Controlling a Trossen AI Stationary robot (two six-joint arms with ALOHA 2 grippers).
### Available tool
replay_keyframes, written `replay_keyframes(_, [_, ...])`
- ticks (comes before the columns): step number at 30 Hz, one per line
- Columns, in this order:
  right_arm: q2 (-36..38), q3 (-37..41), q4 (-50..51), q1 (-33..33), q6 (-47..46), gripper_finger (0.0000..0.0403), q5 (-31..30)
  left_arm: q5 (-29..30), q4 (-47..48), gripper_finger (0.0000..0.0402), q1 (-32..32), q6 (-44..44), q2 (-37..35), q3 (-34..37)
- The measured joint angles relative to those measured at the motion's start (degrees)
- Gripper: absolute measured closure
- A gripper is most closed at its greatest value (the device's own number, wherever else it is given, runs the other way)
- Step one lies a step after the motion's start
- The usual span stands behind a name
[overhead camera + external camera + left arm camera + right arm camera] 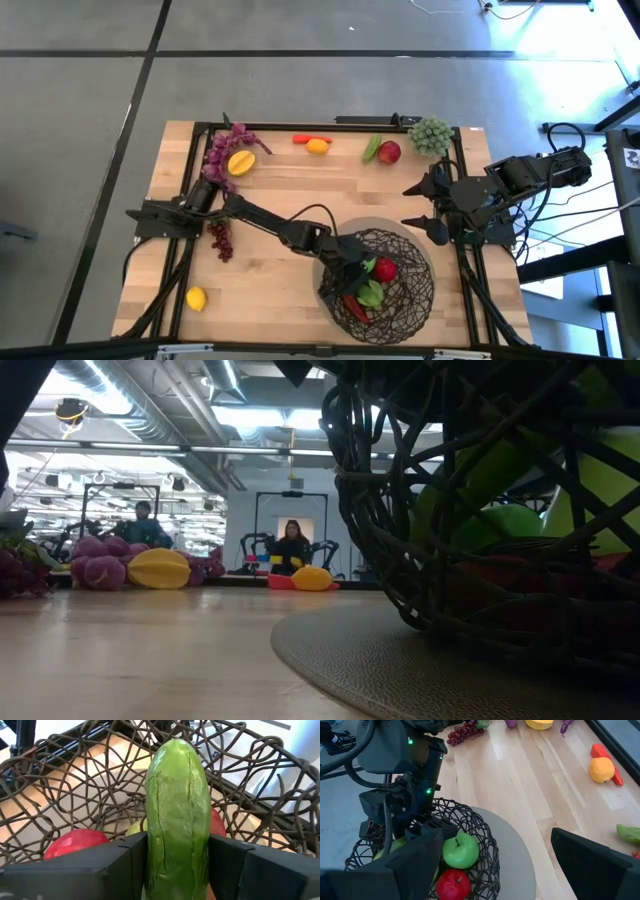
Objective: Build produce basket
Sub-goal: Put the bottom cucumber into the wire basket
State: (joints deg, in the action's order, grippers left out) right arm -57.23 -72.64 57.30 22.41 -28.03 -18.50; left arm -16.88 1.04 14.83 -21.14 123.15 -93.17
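Left gripper (352, 272) reaching into basket (412, 300), fingers (100, 870) clamping green cucumber (178, 810) upright between them. Basket sitting on round grey mat (330, 250), holding green apple (460, 850), red apple (453, 884), possibly red chili (354, 308) at bottom, hard to confirm. Right gripper (428, 208) waiting at table's right edge, jaws spread wide, holding nothing.

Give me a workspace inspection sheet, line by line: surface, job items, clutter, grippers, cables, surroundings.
Surface: wooden table, round mat under basket.
Job's things: cucumber over basket; green apple and red apple inside; lemon, red grapes on table.
Clutter: other loose produce along table's back edge.
Grippers: left gripper shut on cucumber; right gripper open, at right edge.
Cables: bundle by right arm.
Surroundings: person beyond table.
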Motion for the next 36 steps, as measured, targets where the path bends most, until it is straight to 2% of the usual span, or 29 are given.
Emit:
replay_keyframes(6, [0.0, 0.0, 0.0, 0.0, 0.1, 0.0037, 0.0, -4.8, -0.7, 0.0257, -0.2, 0.2, 0.0, 0.0])
replay_keyframes(16, [0.0, 0.0, 0.0, 0.0, 0.1, 0.0037, 0.1, -8.4, -0.7, 0.0257, -0.9, 1.0, 0.0, 0.0])
replay_keyframes(19, [0.0, 0.0, 0.0, 0.0, 0.1, 0.0037, 0.6, -8.7, -0.1, 0.0258, -0.7, -2.2, 0.0, 0.0])
replay_keyframes(23, [0.0, 0.0, 0.0, 0.0, 1.3, 0.0037, 5.6, -9.8, 0.0, 0.0257, -0.5, -6.3, 0.0, 0.0])
replay_keyframes(33, [0.0, 0.0, 0.0, 0.0, 5.4, 0.0037, 20.2, -9.8, 0.8, 0.0257, -0.5, -6.3, 0.0, 0.0])
replay_keyframes(36, [0.0, 0.0, 0.0, 0.0, 6.1, 0.0037, 21.4, -9.7, 1.2, 0.0256, -0.5, -6.3, 0.0, 0.0])
